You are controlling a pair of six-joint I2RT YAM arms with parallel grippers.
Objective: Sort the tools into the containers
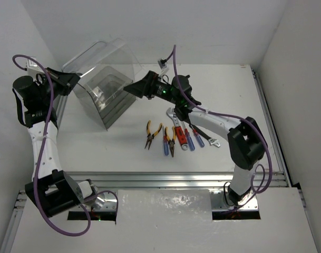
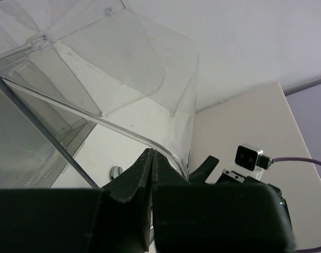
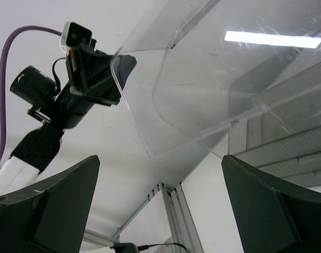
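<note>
The left gripper [image 2: 151,156] pinched the rim of the clear plastic box [image 1: 105,63], which sat tipped at the far left of the table [image 1: 229,95]. The right gripper [image 3: 159,168] hung wide open at the opposite wall. Only stacked clear trays [image 1: 108,92] showed inside, with 0 tools visible among them. The row of hand tools [image 1: 181,135] lay on the table near the box. Steadying the box probably called for the right fingers to straddle the wall squarely before closing, lest the trays slide.
</note>
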